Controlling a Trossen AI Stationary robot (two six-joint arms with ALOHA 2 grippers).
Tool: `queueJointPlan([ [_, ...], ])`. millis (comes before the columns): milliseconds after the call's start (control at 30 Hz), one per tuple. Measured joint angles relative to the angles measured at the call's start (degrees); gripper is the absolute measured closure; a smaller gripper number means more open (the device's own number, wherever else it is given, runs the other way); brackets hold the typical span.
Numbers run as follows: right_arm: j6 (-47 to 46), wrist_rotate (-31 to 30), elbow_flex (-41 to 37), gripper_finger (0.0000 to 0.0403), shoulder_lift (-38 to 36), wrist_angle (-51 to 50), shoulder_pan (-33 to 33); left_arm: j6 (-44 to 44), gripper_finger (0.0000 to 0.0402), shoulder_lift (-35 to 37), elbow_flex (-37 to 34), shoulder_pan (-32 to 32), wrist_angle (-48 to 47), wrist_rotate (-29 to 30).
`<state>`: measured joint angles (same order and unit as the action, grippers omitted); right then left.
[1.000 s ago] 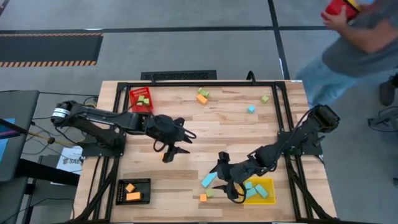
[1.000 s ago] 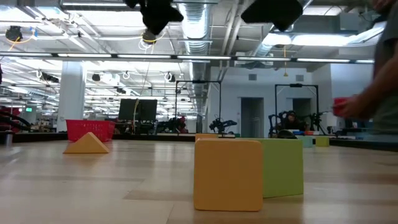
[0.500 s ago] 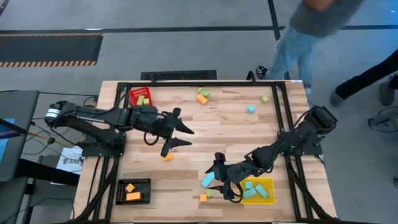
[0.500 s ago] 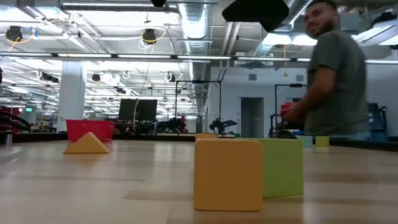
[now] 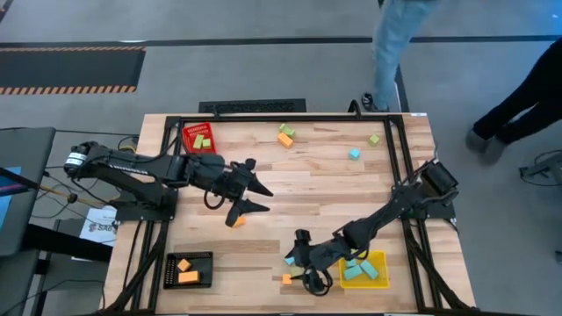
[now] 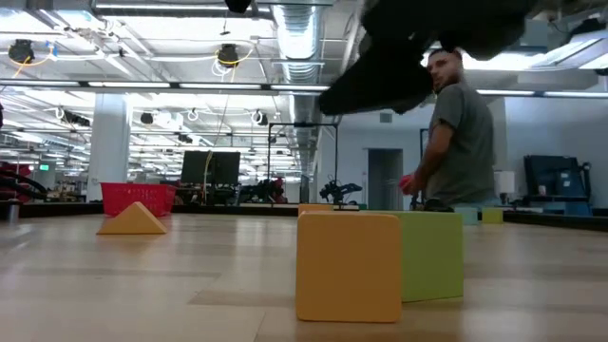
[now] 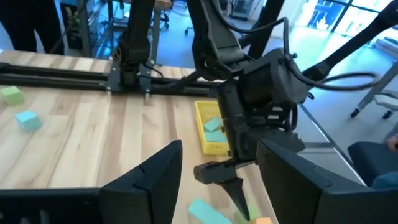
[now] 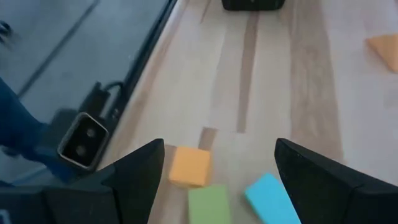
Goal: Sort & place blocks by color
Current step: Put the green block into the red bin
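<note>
The right claw [image 5: 309,269] has moved nearer the orange cube [image 5: 286,279], gaping wide, holding nothing. The left claw [image 5: 255,197] hangs half open, empty, above the desk [image 5: 325,189].

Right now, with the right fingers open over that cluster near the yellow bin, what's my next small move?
Probably lower the right gripper onto the green block, which lies loose between its open fingers beside the cyan block, then close; the yellow bin already holds cyan ones.

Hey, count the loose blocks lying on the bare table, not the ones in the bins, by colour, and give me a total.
Orange blocks: 3
Green blocks: 3
Cyan blocks: 2
Total: 8
</note>
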<state>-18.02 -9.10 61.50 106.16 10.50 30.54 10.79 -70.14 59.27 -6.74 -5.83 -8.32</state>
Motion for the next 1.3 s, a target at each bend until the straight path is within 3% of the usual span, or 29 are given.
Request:
queueJointPlan([
  [700,-2.03,-1.49,-0.01,0.0097,9.30,0.30,3.11,-0.58,0.0207,-1.50,0.02,-0.33,-2.83,3.09],
  [867,-2.09,-3.00,0.06,0.0154,8.97,0.07,3.09,-0.73,0.0207,-0.44,0.00,-0.31,-4.33,2.87],
  [1033,-2.48,-2.56,0.06,0.0284,5.61,-5.01,2.60,-1.10,0.0207,3.67,0.02,-0.31,-10.91,8.79],
  [1167,1.31,-2.35,-0.48,0.0289,-0.57,-13.56,1.24,-1.10,0.0207,5.09,-0.79,-0.26,-10.89,10.33],
  [1300,2.89,-2.33,-6.01,0.0289,-9.82,-13.37,-1.88,1.60,0.0207,5.02,-5.74,-0.82,-6.68,9.44],
])
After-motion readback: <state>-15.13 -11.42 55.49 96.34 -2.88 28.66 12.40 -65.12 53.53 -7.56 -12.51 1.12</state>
